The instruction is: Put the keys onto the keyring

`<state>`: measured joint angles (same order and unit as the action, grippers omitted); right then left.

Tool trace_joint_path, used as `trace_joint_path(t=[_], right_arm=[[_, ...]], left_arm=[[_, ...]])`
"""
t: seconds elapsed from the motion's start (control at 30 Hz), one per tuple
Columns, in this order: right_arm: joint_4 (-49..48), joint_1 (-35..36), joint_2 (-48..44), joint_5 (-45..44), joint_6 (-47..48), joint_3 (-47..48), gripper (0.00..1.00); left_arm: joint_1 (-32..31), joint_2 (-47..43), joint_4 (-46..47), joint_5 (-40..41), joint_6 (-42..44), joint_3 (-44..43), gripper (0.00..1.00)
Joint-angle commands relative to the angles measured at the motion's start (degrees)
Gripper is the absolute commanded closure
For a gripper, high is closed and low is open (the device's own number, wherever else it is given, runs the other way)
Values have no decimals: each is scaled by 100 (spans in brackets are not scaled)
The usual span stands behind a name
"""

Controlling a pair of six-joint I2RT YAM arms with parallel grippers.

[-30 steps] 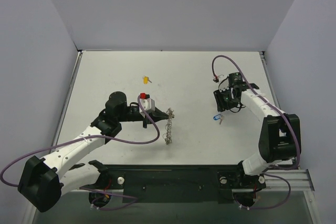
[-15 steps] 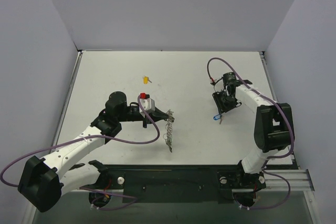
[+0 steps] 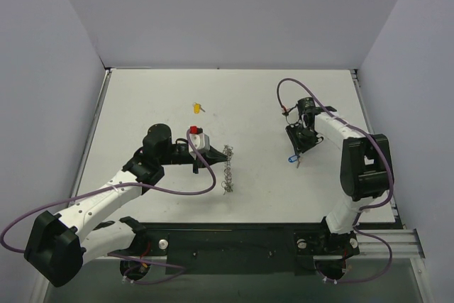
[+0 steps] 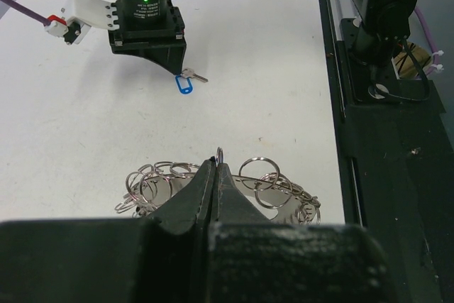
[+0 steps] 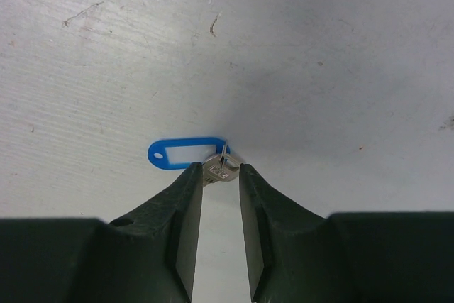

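The keyring [image 3: 227, 169] is a silvery loop of small rings hanging from my left gripper above the table. My left gripper [image 3: 215, 155] is shut on one small ring of it. In the left wrist view the fingertips [image 4: 211, 169] are pressed together over the keyring [image 4: 273, 184], with a ring poking out above them. The blue key [image 3: 293, 160] lies on the table at the right. My right gripper [image 3: 298, 151] is open and points down over it. In the right wrist view the gripper [image 5: 220, 169] straddles the key's silver head beside its blue tag [image 5: 186, 152]. No green key is in view.
A yellow-headed key [image 3: 197, 108] lies at the back left of centre. Purple cables loop off both arms. The left wrist view shows the right gripper [image 4: 151, 42] above the blue key [image 4: 184, 84], and the black base rail [image 4: 383, 175] at the right.
My right gripper has moved left and down over the blue key. The hanging part of the keyring has gathered up shorter under my left gripper.
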<state>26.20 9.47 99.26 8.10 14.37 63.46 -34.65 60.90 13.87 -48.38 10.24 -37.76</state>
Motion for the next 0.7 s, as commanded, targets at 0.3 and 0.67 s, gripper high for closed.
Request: trace_joint_path(t=[0.3, 0.67], right_arm=[[360, 81, 243, -195, -101, 254, 80], [395, 107, 330, -239, -101, 298, 84]], left_arm=[[29, -158, 169, -58, 119, -355, 100], [29, -158, 151, -66, 136, -364, 100]])
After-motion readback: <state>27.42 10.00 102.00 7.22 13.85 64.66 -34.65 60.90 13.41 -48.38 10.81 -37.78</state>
